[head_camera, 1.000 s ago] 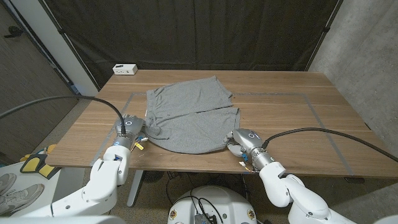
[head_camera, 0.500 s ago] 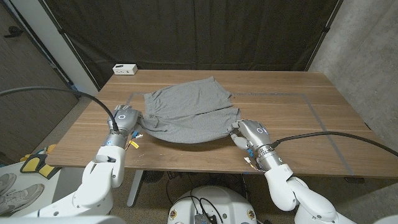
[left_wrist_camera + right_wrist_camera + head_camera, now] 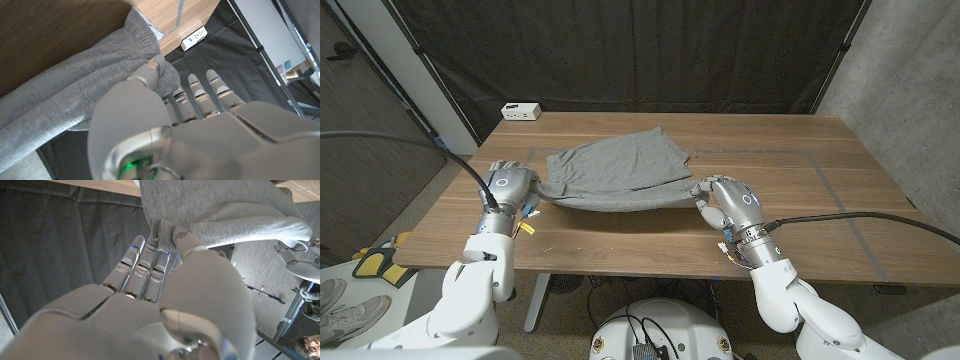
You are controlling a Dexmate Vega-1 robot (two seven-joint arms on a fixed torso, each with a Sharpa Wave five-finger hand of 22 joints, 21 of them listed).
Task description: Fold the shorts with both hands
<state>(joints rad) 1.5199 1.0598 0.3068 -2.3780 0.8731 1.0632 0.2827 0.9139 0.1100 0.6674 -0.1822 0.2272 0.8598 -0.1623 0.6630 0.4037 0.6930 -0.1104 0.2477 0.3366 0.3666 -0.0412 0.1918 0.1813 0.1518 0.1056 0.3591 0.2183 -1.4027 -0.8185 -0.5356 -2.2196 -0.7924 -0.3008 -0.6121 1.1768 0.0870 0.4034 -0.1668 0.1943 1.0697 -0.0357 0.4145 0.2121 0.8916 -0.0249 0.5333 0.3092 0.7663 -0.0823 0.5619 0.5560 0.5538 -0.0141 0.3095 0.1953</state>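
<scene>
1. we see the grey shorts (image 3: 615, 172) stretched between our two hands above the wooden surface (image 3: 790, 200), the near edge lifted and sagging in the middle, the far part lying on the wood.
2. our left robot hand (image 3: 512, 186) pinches the shorts' left near corner; in the left wrist view the thumb presses the gathered cloth (image 3: 75, 80) against the fingers (image 3: 197, 92).
3. our right robot hand (image 3: 725, 200) pinches the right near corner; the right wrist view shows fabric (image 3: 220, 210) clamped between thumb and fingers (image 3: 145, 255).
4. a white power strip (image 3: 521, 111) sits at the surface's far left corner, well apart from the shorts.
</scene>
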